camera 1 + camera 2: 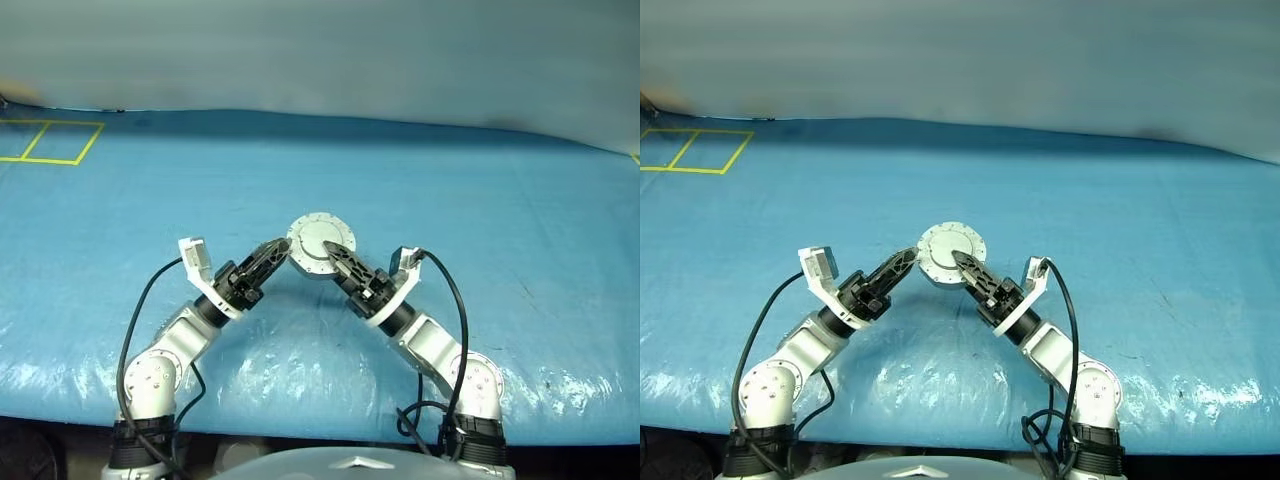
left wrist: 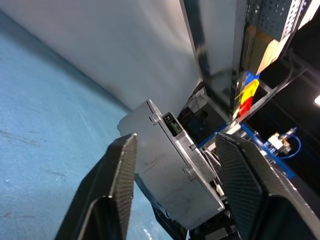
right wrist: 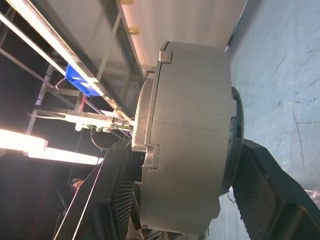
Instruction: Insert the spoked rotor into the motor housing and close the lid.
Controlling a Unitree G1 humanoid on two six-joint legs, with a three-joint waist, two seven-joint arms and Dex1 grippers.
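The motor housing [image 3: 190,125] is held up above the blue table, its lid [image 1: 318,243] folded shut over it, pale grey face with the raised centre circle towards me. My right gripper [image 1: 338,252] is shut on the housing, one finger on each flat face. From the other side my left gripper [image 1: 276,252] reaches in, open. Its two fingers [image 2: 120,170] stand apart on either side of the housing's [image 2: 165,165] edge, with a gap showing on both sides. The spoked rotor is hidden.
The blue plastic sheet [image 1: 480,210] covers the whole table, whose front edge runs just below my arms. Yellow tape squares [image 1: 50,140] mark the far left corner. A pale wall rises behind the table.
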